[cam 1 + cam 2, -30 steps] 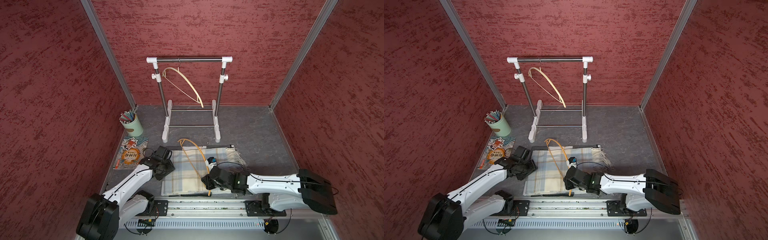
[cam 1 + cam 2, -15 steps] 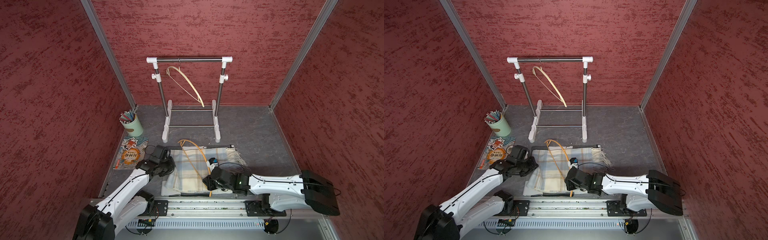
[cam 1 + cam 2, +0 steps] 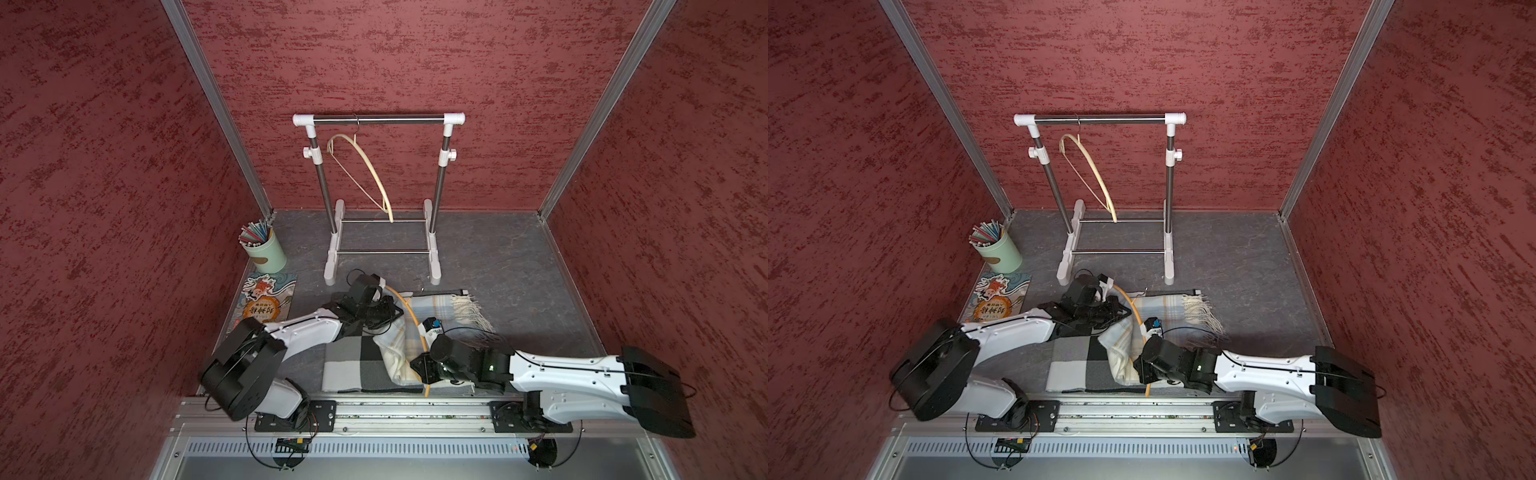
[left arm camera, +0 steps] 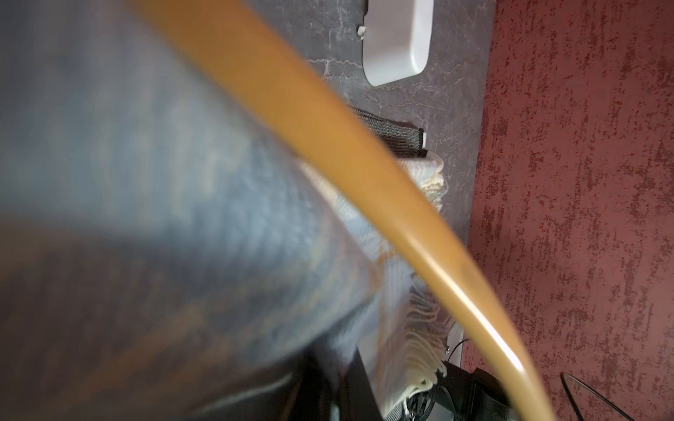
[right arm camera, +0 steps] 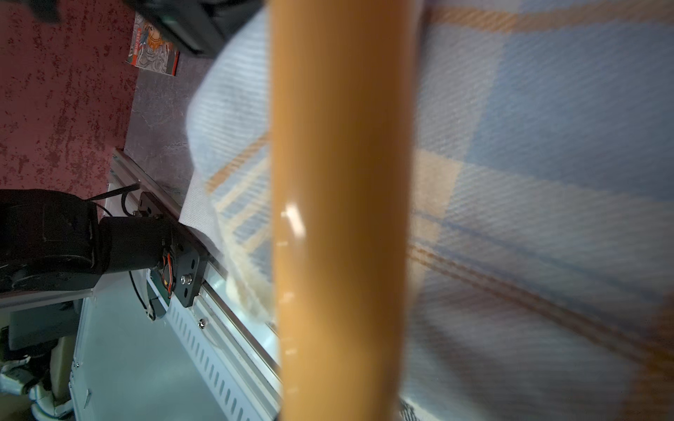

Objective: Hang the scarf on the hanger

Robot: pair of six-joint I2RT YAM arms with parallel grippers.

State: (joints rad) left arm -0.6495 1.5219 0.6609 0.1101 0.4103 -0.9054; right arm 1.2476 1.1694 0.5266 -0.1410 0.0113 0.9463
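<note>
One plaid scarf (image 3: 397,353), edge folded over, pinched by left hand (image 3: 390,316); right hand (image 3: 419,368) grips orange hanger (image 3: 410,311).

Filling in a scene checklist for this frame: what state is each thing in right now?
scarf: mostly flat, one edge lifted
orange hanger: across the scarf, not hung
pale hanger: hanging on the rack, bare
left claw: shut on the scarf
right claw: shut on the orange hanger
pencil cup: upright, full
booklet: flat, closed
</note>
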